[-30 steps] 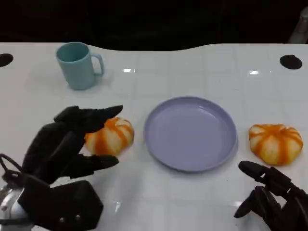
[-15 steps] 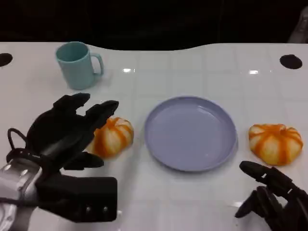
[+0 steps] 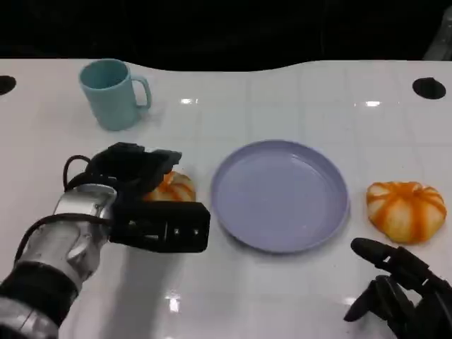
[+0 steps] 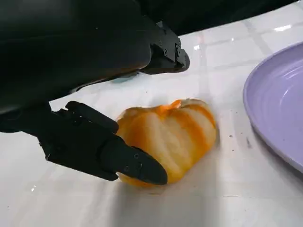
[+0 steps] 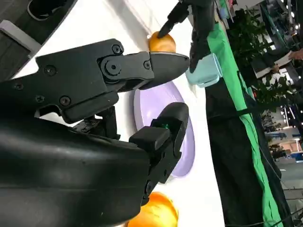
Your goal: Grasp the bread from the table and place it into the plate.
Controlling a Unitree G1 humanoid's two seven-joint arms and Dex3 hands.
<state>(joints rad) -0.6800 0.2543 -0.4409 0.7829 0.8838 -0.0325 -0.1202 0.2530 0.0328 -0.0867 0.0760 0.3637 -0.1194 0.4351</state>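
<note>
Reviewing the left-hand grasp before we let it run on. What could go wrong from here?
1. The left hand sits over the left bread with one finger against its side; the fingers are still open, so the bread may slip as they close.
2. The plate lies close beside it, so a low carry could clip the rim.
3. A second bread lies by the right hand.

The table (image 3: 282, 282) was glossy white, crossed by a faint grid of pale lines, with black round spots at its far corners. A plain lavender plate (image 3: 280, 195) sat at centre. At nine o'clock from it, the bread (image 4: 165, 139) showed orange stripes over cream. A second bun (image 3: 405, 210) at three o'clock wore the same orange-and-cream stripes. The mug (image 3: 111, 94) at ten o'clock was plain pale teal. The left hand (image 3: 138, 173) was black on a silver forearm; the right hand (image 3: 399, 289) was black too.
</note>
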